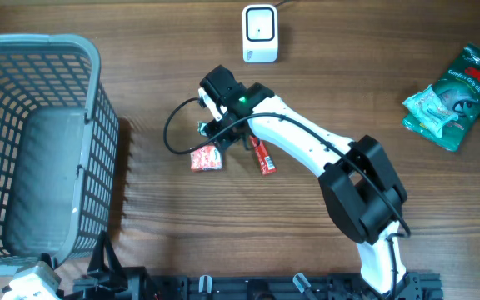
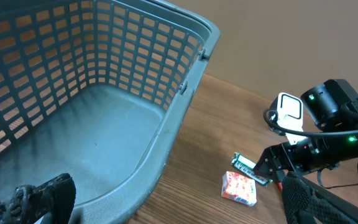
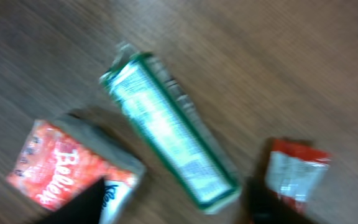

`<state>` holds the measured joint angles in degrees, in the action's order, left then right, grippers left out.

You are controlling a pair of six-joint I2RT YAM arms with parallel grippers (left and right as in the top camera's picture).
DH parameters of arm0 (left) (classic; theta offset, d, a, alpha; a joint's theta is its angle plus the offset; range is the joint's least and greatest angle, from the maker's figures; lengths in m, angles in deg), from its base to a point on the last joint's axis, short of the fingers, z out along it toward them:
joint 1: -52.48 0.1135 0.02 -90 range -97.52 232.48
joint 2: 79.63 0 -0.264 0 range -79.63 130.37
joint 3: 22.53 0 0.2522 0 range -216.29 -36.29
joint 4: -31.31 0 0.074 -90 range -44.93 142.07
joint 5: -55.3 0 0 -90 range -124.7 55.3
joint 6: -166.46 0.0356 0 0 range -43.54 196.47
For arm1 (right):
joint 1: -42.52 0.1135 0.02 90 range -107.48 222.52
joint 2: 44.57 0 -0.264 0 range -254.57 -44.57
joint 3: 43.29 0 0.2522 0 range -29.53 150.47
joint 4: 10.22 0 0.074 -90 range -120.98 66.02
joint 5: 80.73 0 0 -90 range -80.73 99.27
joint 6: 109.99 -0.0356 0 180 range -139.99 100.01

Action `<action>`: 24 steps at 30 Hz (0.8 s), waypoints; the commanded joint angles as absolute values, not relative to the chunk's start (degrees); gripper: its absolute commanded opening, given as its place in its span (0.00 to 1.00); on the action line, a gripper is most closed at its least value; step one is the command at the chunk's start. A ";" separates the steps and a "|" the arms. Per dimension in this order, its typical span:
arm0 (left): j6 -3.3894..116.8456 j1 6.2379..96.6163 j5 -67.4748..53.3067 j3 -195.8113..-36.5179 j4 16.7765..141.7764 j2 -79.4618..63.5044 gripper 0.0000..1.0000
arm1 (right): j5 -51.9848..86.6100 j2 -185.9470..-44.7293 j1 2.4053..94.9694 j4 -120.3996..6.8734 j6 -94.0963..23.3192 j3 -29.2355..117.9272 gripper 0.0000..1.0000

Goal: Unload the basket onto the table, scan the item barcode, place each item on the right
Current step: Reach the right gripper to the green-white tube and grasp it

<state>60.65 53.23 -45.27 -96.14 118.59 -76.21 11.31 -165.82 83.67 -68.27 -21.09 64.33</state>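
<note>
Found the right gripper [image 3: 177, 204] spread wide just above the brown wooden tabletop [image 3: 278, 56], clamped on nothing. Saw a long green-edged white wrapped bar [image 3: 169, 130] lying flat and aslant between the dark fingertips [image 3: 79, 205], its print too blurred to read. Noted a crinkled red-and-white snack packet [image 3: 67, 168] just beside the bar on one side and a small red sachet [image 3: 297, 171] near it on the other, all three resting on the wood. Spotted, from overhead, the white upright barcode scanner [image 1: 259, 33] well apart from that cluster, toward the far edge. Made out a grey plastic lattice basket [image 1: 97, 75] on the left and a green plastic bag [image 1: 450, 96] off to the right. Caught the left gripper [image 2: 39, 199] parted wide as well, hanging by the basket's near right corner, holding nothing.
</note>
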 commanded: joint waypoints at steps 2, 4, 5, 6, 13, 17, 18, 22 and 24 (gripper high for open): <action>60.59 52.95 -45.01 -96.19 118.39 -76.64 1.00 | 2.26 -164.37 83.71 -68.60 -15.50 65.16 1.00; 60.59 52.95 -45.01 -96.19 118.41 -76.64 1.00 | 1.48 -164.42 83.71 -67.42 -15.39 64.95 1.00; 60.59 52.95 -45.01 -96.19 118.39 -76.64 1.00 | 1.52 -164.42 83.71 -67.11 -15.43 64.95 0.95; 60.59 52.95 -45.01 -96.19 118.39 -76.64 1.00 | 1.54 -164.42 83.71 -67.11 -15.56 64.95 0.82; 60.59 52.95 -45.01 -96.19 118.41 -76.64 1.00 | 8.69 -164.42 83.71 -67.77 -7.54 64.66 0.97; 60.59 52.95 -45.01 -96.19 118.39 -76.64 1.00 | 9.32 -165.18 83.71 -68.16 -6.45 63.72 0.82; 60.59 52.95 -45.01 -96.19 118.39 -76.64 1.00 | 9.32 -165.64 83.71 -67.79 -6.34 63.72 0.77; 60.59 52.95 -45.01 -96.19 118.39 -76.64 1.00 | 9.08 -167.91 83.45 -67.51 -4.70 63.72 0.65; 60.59 52.95 -45.01 -96.19 118.39 -76.64 1.00 | 9.13 -169.73 83.12 -67.55 -3.50 63.72 0.64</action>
